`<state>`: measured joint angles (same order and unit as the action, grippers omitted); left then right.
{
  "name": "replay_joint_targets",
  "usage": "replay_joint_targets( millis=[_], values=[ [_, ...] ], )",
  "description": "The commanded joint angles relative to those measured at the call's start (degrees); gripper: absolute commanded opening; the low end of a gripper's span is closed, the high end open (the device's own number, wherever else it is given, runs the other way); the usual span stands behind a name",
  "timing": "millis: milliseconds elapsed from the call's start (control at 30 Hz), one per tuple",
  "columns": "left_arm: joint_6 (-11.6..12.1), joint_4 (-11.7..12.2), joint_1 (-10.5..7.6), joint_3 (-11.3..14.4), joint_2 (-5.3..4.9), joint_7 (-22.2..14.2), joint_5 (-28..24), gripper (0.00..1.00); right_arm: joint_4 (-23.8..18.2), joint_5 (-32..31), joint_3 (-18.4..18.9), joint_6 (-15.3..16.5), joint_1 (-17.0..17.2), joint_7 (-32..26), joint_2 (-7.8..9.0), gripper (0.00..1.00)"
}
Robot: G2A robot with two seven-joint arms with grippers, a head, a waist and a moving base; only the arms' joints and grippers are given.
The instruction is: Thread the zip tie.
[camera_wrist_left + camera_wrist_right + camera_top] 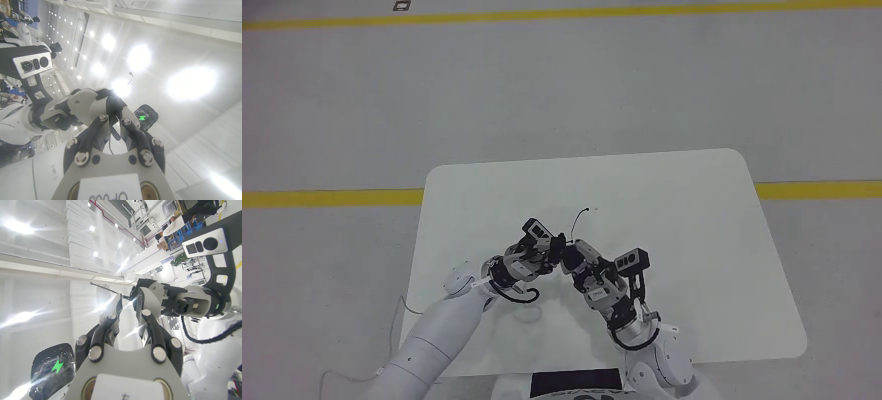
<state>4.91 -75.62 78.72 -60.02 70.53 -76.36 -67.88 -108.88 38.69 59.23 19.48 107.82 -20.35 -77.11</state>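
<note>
Your left end effector (115, 115) is clenched on the zip tie (580, 219), whose free end juts out beyond it over the middle of the bench (692, 200). Your right end effector (128, 302) sits tip to tip with the left, fingers apart around the strap.

A white table (692, 200) with rounded corners stands on a pale grey floor (542, 90). One yellow line (562, 14) crosses the floor beyond it and another (332, 197) runs past behind it. Overhead, round ceiling lights (191, 83) glare hard between long white beams (47, 270). Far off stand shelves of blue bins (179, 232), with a leafy green plant (178, 258) nearby.
</note>
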Motion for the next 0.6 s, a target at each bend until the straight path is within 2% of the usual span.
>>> replay_joint_targets(
  millis=[0, 133, 567],
  values=[
    [0.0, 0.0, 0.0, 0.0, 0.0, 0.0, 0.0, 0.0, 0.1, -0.2, 0.0, 0.0, -0.1, 0.2, -0.13, 0.2],
    [0.0, 0.0, 0.0, 0.0, 0.0, 0.0, 0.0, 0.0, 0.3, -0.5, 0.0, 0.0, -0.2, 0.6, -0.36, 0.2],
    [0.0, 0.0, 0.0, 0.0, 0.0, 0.0, 0.0, 0.0, 0.6, -1.0, 0.5, 0.0, -0.1, 0.8, -1.0, 0.07]
  ],
)
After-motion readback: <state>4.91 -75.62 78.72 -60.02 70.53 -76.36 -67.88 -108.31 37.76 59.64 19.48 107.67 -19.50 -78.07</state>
